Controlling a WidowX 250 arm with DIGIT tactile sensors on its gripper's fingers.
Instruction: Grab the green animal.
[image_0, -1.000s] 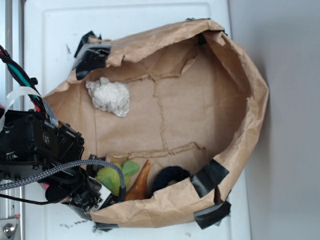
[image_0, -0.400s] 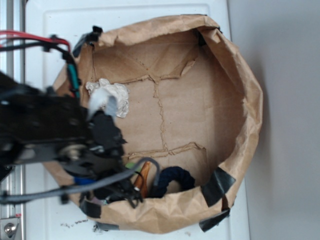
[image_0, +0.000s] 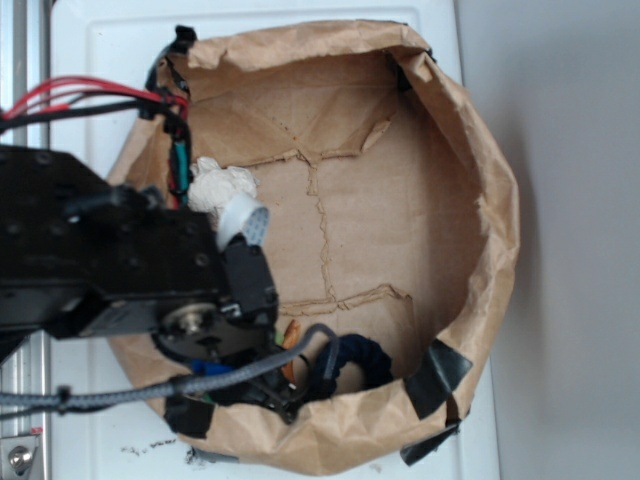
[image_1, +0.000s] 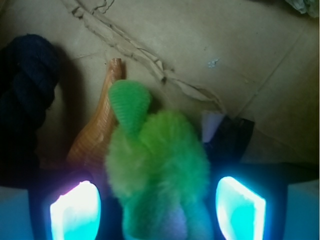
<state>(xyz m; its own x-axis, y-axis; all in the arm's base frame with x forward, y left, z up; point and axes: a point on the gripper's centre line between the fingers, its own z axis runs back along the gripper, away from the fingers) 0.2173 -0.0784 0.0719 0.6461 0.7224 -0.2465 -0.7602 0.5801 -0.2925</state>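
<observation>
Green animal (image_1: 157, 165) between hand's (image_1: 157, 212) fingers, contact unclear

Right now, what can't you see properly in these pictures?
- Green animal: hidden by the black arm in the exterior view; in the wrist view its lower end is cut off by the bottom edge.
- Gripper: whether its fingers touch the toy cannot be told.
- White wad: partly behind the arm.
- Rope ring: partly behind the cable.

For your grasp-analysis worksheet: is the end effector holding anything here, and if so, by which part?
Cannot be told. The end effector has its fingers on either side of the green animal's fuzzy body, but the wrist view does not show whether they press it.
</observation>
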